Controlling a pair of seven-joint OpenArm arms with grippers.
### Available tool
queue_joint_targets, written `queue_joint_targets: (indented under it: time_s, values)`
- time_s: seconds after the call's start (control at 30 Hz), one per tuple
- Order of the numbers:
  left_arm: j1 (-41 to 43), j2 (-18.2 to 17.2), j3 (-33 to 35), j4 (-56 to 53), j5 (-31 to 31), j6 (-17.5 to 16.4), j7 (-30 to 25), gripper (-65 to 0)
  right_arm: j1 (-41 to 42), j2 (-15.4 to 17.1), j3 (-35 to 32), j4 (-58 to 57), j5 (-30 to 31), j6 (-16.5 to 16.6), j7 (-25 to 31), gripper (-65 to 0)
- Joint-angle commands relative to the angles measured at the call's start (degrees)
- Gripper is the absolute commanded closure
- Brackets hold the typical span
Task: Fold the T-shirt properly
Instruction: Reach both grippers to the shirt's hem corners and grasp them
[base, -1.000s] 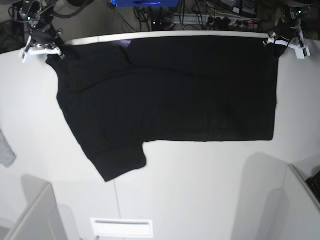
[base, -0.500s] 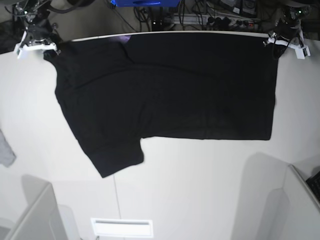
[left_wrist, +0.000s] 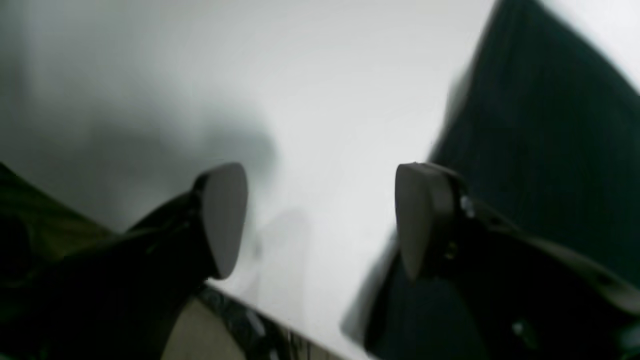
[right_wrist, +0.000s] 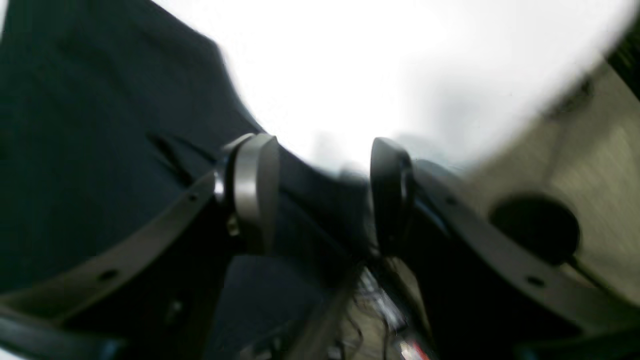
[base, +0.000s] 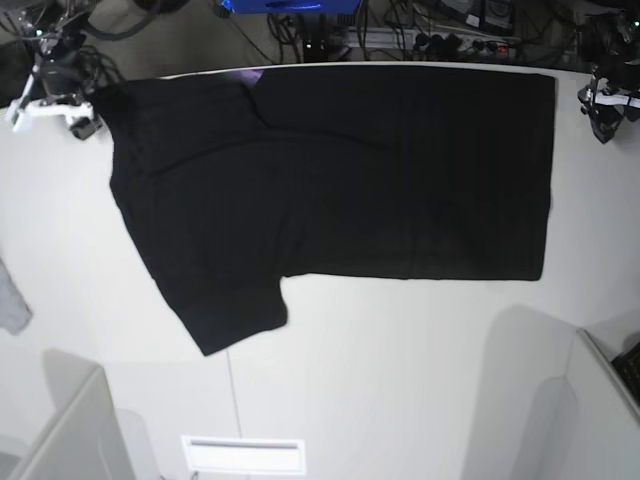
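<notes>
Both grippers, left gripper (base: 603, 108) at upper right and right gripper (base: 45, 105) at upper left, stand jaws apart, empty, flanking the T-shirt (base: 330, 190); its long axis runs left-right between them.

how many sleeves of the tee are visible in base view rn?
2. One sleeve sticks out at the near-left corner of the T-shirt; the other sleeve lies folded over the body at the far-left edge, near the right gripper.

The base camera is looking steeply down over the whole bench (base: 400, 380) from above. Each wrist camera is peering close past its own fingers (left_wrist: 222, 215), sharing the bench's far corners with it.
</notes>
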Motion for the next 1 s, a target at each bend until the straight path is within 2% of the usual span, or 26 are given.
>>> queue_joint_targets:
  time_s: [0.0,0.1,0.17,0.23,0.33,0.37,0.63,0.7,0.87,0.97]
  values:
    - [-0.7,-0.92,-0.71,0.96,-0.48,-0.42,-1.17,-44.8,1.39,2.32,-0.02,0.95,0.56,0.11,1.44,-26.9]
    - [-2.81,-1.97,-0.71,1.04,-0.4,-0.42,-1.17,-44.3,6.41,5.75,-4.06,0.07,0.56,0.11,-0.05,-26.9]
    - [-4.21,-3.38,-0.62,0.87,-0.4,-0.42,-1.17,-39.2,9.92,8.21,-7.32,-1.43,0.56,0.11,-1.02,-26.9]
    - [-6.41,-3.82,-0.62,0.87,-0.4,-0.42,-1.17,-27.6,13.88,10.5,-10.66,-4.24,0.56,0.11,-1.1,-26.9]
    - [-9.31,-3.99,-0.89,0.78,-0.4,-0.42,-1.17,-3.8,20.03,13.05,-15.4,-9.78,0.56,0.11,-1.1,-26.9]
    - [-10.19,-4.17,-0.89,0.78,-0.4,-0.42,-1.17,0.0,22.41,13.49,-16.9,-11.8,0.56,0.11,-1.28,-26.9]
    - [-13.88,-5.14,-0.8,-4.14,-0.31,-0.42,-1.08,0.0,39.2,17.09,-29.03,-29.29,0.56,0.11,-0.58,-27.2]
    - [-13.8,-6.54,-0.71,-5.81,-0.31,-0.42,-1.08,0.0,43.68,17.36,-32.37,-35.01,0.56,0.11,1.44,-27.5]
    - [-13.62,-7.25,-1.24,-7.39,-0.31,-0.42,-1.08,-0.2,53.35,19.03,-41.78,-48.72,0.56,0.2,6.81,-28.4]
    - [-13.53,-8.3,-1.15,-8.1,-0.31,-0.42,-1.08,-7.1,59.5,19.11,-50.48,-57.43,0.56,0.37,9.53,-36.8]
